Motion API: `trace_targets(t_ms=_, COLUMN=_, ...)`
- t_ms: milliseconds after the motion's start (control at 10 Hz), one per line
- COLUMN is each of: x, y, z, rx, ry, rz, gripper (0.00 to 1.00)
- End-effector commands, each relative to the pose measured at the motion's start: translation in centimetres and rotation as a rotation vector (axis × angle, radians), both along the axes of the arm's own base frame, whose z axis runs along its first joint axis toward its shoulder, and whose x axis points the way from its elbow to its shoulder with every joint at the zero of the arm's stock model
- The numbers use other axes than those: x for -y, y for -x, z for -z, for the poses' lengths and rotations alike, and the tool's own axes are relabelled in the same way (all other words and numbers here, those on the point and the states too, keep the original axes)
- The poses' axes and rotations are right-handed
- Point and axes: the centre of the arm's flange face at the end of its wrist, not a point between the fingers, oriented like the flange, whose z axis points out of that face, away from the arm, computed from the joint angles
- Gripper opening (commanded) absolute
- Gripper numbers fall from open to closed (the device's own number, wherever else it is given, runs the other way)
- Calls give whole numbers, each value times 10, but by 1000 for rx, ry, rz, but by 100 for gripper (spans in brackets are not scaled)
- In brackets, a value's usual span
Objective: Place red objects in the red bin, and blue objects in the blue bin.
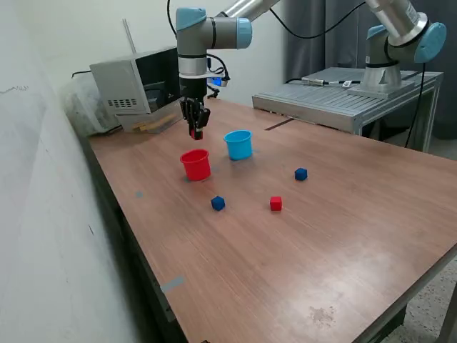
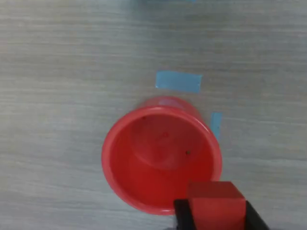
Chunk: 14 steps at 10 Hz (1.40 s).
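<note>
**Red cube held above the red cup, ready to drop**

The gripper (image 1: 197, 132) hangs over the tabletop (image 1: 343, 236) with its jaws closed narrow on a red cube (image 2: 215, 202), which sits pinched between the two dark fingers (image 2: 182, 215). In the wrist view the cube shows over the near rim of the red cup (image 2: 160, 160), not over its middle; the cup looks empty, its floor bare. In the exterior view the jaws stand just above the red cup (image 1: 196, 164), slightly toward the back of the tabletop from it.

That offset is what the coming move turns on. The cup's mouth lies a little to one side of the held cube, so a small sideways shift toward the cup's centre would likely make the drop safer; let go as things stand, the cube might clip the rim and bounce out.

The light blue cup (image 1: 238, 144) stands just beside the red one, on the exterior view's right. Still out on the tabletop are a second red cube (image 1: 275, 204) and two dark blue cubes, one nearer the cups (image 1: 218, 204) and one farther to the exterior view's right (image 1: 300, 174). None of the four cubes is in a cup yet, so the sorting seems to be at its first drop.

Two strips of blue tape (image 2: 178, 81) lie on the wood beside the red cup.
</note>
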Motion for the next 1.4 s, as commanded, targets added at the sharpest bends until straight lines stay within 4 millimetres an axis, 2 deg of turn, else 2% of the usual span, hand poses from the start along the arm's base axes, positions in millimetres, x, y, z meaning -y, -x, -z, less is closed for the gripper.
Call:
trace_targets(t_ms=0, x=-4, y=12, z=12, rx=0, ry=0, rz=2, gripper=0)
trace_targets(t_ms=500, x=-17, y=12, z=16, rx=5, ry=1, rz=17, gripper=0)
trace_targets(t_ms=600, x=-17, y=11, z=18, rx=8, ry=2, rz=18, gripper=100)
trace_targets(t_ms=1100, x=-17, y=10, z=17, rx=9, ry=2, rz=18, gripper=100)
trace_targets(t_ms=1200, x=-10, y=3, z=26, rx=30, ry=7, rz=12, gripper=100)
trace_targets(t_ms=1300, x=3, y=-12, z=35, rx=62, ry=15, rz=8, gripper=100)
